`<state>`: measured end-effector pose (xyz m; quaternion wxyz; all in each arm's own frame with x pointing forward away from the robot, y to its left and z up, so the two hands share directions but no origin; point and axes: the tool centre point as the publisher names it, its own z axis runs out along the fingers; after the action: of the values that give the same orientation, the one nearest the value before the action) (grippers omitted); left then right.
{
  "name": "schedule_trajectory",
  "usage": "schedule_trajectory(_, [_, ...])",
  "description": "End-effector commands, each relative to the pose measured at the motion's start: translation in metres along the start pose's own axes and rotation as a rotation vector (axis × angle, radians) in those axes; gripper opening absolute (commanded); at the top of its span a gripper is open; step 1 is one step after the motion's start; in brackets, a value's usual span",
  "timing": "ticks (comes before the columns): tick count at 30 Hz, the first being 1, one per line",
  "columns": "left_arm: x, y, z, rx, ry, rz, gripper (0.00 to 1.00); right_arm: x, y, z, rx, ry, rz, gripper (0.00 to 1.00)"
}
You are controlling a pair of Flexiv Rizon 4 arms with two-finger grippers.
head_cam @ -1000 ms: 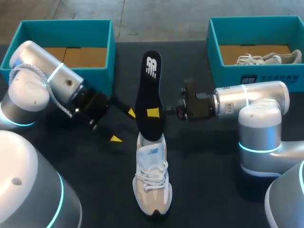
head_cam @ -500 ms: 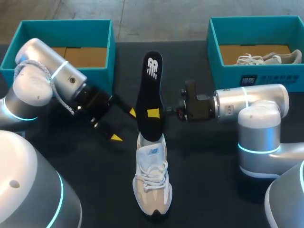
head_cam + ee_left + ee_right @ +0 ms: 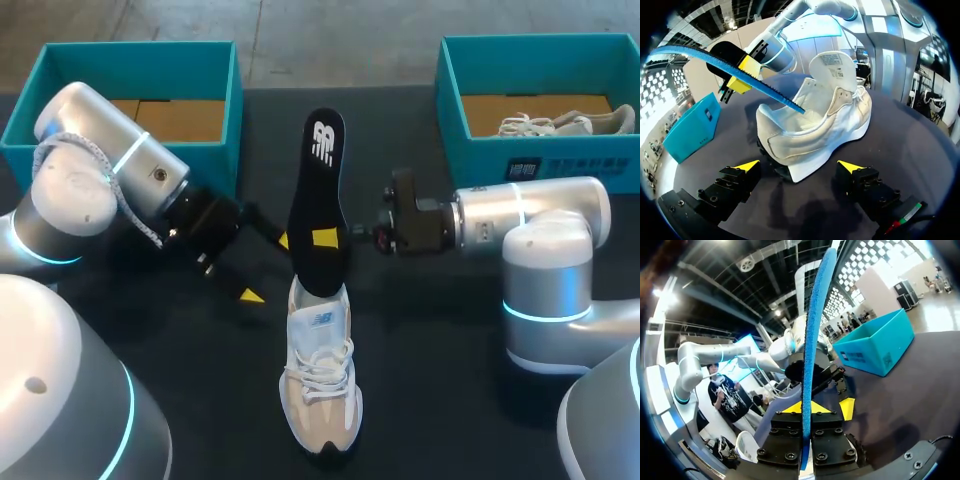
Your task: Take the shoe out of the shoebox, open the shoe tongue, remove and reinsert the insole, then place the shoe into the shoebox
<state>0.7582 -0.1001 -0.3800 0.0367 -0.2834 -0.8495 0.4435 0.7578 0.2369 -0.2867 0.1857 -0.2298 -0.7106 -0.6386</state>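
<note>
The insole [image 3: 318,200] is out of the sneaker [image 3: 320,370]. The right jaws are clamped on it, holding it nearly upright over the sneaker's mouth at mid-desk [image 3: 450,400]. The left jaws stand apart at the sneaker's ten o'clock. Reinsertion looks next, which calls for steadying the sneaker and sliding the insole down inside.
</note>
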Motion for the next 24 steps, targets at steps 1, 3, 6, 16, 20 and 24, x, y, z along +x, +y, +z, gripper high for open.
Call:
schedule_trajectory(1, [0.0052, -0.0026, -0.0014, -0.015, -0.009, -0.005, 1.00, 0.0015, -0.0009, -0.0012, 0.003, -0.005, 0.000, 0.00])
schedule_trajectory(3, [0.0052, -0.0017, -0.0015, -0.018, -0.008, -0.012, 1.00, 0.0015, -0.0013, -0.0017, 0.001, -0.006, 0.001, 0.00])
schedule_trajectory(6, [0.0052, -0.0010, -0.0014, -0.023, -0.007, -0.018, 1.00, 0.0016, -0.0017, -0.0016, -0.001, -0.007, 0.001, 0.00])
schedule_trajectory(16, [0.0051, 0.0012, 0.0006, -0.024, -0.003, -0.048, 1.00, 0.0033, -0.0024, 0.0010, 0.000, -0.009, -0.003, 0.00])
schedule_trajectory(20, [0.0051, 0.0012, 0.0006, -0.024, -0.003, -0.048, 1.00, 0.0042, -0.0028, 0.0023, 0.002, -0.009, -0.004, 0.00])
schedule_trajectory(24, [0.0051, 0.0012, 0.0006, -0.024, -0.003, -0.048, 1.00, 0.0048, -0.0023, 0.0041, 0.005, -0.010, -0.006, 0.00])
